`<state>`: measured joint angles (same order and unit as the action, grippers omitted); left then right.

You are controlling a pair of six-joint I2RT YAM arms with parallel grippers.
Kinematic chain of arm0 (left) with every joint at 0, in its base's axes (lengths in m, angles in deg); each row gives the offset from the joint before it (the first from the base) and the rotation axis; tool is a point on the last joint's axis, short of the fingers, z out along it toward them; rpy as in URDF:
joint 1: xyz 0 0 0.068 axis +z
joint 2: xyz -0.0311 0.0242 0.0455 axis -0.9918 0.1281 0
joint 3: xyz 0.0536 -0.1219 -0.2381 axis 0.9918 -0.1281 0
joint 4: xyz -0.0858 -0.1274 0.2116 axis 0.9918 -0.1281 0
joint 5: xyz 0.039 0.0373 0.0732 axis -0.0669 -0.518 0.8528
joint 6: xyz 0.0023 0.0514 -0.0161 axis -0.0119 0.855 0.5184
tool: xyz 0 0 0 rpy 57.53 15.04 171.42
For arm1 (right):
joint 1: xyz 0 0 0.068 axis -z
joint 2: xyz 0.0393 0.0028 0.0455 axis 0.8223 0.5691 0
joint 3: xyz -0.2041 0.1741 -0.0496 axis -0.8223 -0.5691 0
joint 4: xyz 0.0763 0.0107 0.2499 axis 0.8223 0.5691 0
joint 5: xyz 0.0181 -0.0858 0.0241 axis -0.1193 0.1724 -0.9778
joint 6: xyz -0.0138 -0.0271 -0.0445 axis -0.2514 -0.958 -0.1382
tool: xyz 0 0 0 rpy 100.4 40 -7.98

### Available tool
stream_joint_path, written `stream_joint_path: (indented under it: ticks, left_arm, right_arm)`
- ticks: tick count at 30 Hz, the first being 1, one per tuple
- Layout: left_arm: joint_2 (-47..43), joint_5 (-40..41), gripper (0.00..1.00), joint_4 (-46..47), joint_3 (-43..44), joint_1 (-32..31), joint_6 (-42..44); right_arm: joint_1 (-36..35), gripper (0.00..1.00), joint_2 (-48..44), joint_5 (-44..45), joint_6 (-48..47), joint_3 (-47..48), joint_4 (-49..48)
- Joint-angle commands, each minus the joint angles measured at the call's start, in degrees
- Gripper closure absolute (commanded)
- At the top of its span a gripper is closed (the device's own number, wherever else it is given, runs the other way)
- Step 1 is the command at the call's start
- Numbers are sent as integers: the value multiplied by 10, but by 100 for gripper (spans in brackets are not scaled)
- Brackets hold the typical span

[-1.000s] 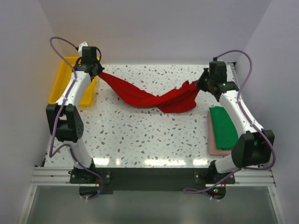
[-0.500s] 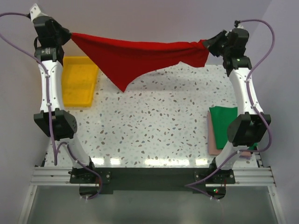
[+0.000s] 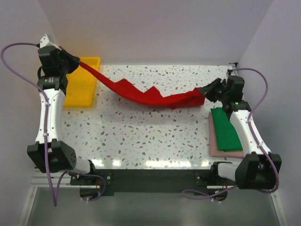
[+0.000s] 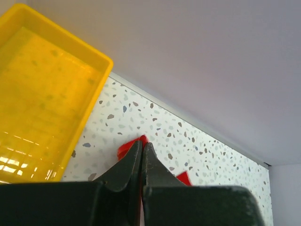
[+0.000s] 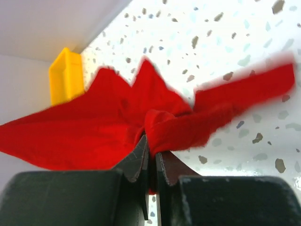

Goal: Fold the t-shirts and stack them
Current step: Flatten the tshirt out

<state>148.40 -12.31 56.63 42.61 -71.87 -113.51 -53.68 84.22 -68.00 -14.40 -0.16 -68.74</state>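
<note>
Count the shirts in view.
3: a red shirt hanging between the left claw and right claw, a folded green shirt on the right, a pink shirt under it. Others may hide beneath.

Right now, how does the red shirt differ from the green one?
Red shirt is unfolded, strung between the left gripper and right gripper; green shirt is folded, lying flat atop a pink one. Red spans the table; green sits at the right edge. Both plain-coloured.
</note>
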Motion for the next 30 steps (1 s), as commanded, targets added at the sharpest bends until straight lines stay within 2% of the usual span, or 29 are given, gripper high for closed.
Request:
stream_joint_path:
  ticks: [1,6,10,12,16,19,20,22,23,24,26,27,30]
  left_arm:
    - [-105,-4,100,26,20,3,10]
    - [-155,12,100,-10,68,3,31]
    - [-132,1,100,-4,73,3,26]
    - [-93,-33,100,20,63,2,20]
    - [7,-80,100,72,60,1,5]
    - [120,-113,100,93,95,-6,5]
    - [149,-128,99,92,112,-7,5]
    - [230,-164,77,71,164,-9,6]
    - [245,-170,62,68,171,-10,5]
    - [253,-174,55,66,175,-11,9]
    - [241,-168,46,65,157,-12,16]
    - [212,-156,40,69,142,-13,20]
    - [121,-125,38,82,42,-14,7]
  right_arm:
    - [3,100,-125,-23,-28,30,4]
    - [3,100,-228,-21,-24,57,78]
    - [3,97,-225,-18,-18,55,85]
    - [3,97,-207,-22,-18,46,74]
    - [3,93,-119,-22,10,18,3]
    - [3,81,-4,-13,22,34,-49]
    - [4,72,67,-17,23,47,-57]
    - [5,61,133,-39,19,101,-64]
    - [5,48,160,-47,18,119,-65]
    - [7,41,202,-56,12,135,-54]
    - [7,27,222,-69,0,173,-39]
    - [7,25,227,-64,-17,180,-13]
    - [7,23,193,-25,-39,146,11]
